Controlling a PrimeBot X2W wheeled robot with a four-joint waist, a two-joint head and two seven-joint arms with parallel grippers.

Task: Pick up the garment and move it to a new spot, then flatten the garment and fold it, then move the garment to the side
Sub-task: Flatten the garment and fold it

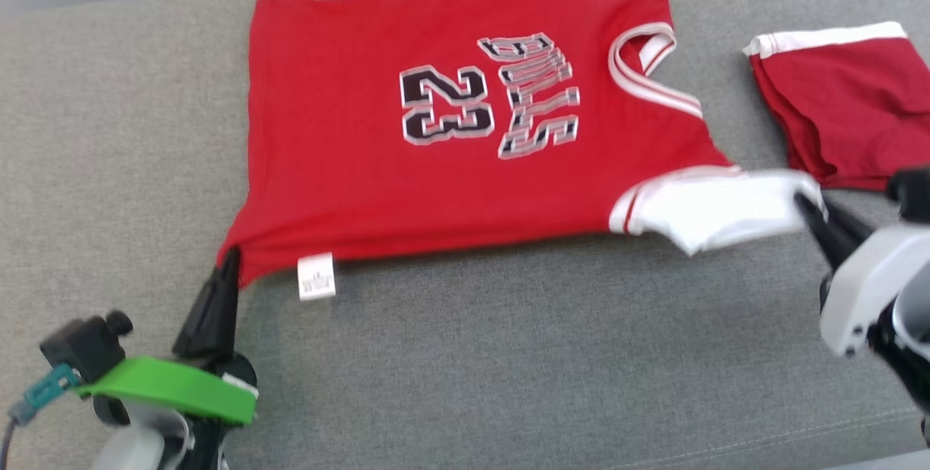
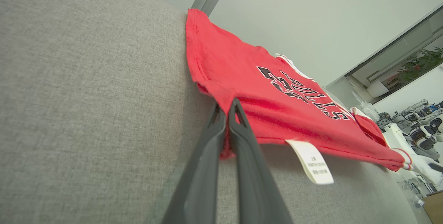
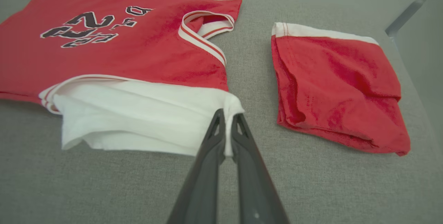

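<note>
Two claws are here. The left claw (image 1: 231, 256) is closed tight on the red bottom corner of the one jersey (image 1: 436, 128). The right claw (image 1: 806, 205) is pinched on the edge of its white sleeve (image 3: 145, 113). The jersey lies spread on the grey cushion (image 1: 508, 354), between the claws and beyond them. One white label (image 1: 317, 276) hangs just right of the left claw. One pair of folded red shorts (image 1: 850, 114) lies beyond the right claw, a little to its right, apart from the jersey.

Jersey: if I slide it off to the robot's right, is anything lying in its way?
Yes: the red shorts lie on the grey cushion just right of the jersey, apart from its white sleeve, which the right gripper pinches. Leftward, nothing visible blocks it.
</note>
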